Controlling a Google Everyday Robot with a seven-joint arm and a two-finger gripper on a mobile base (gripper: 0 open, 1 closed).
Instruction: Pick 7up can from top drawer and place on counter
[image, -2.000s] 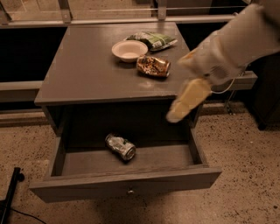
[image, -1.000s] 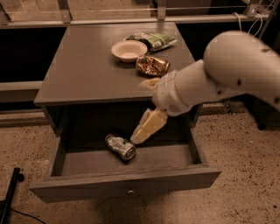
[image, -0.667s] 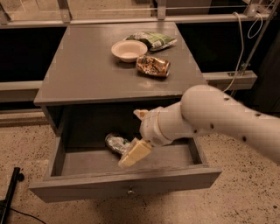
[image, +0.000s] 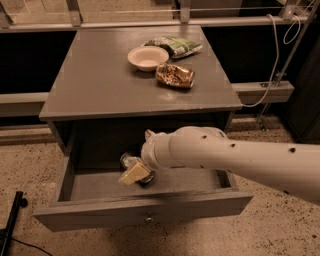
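The top drawer (image: 145, 209) is pulled open below the counter (image: 95, 80). The 7up can (image: 129, 161) lies on its side on the drawer floor, left of middle, mostly covered by my gripper. My gripper (image: 134, 173) reaches down into the drawer from the right, on the end of the white arm, and sits right over the can. A pale finger (image: 131, 175) shows in front of the can.
On the counter stand a white bowl (image: 148, 57), a brown-orange patterned can (image: 175, 75) lying on its side, and a green snack bag (image: 174, 46). A white cable (image: 272, 65) hangs at the right. A black stand (image: 11, 220) is on the floor at lower left.
My arm has come down from above the counter's right side into the drawer. The gripper has moved left and down onto the can, which has stayed where it lay.
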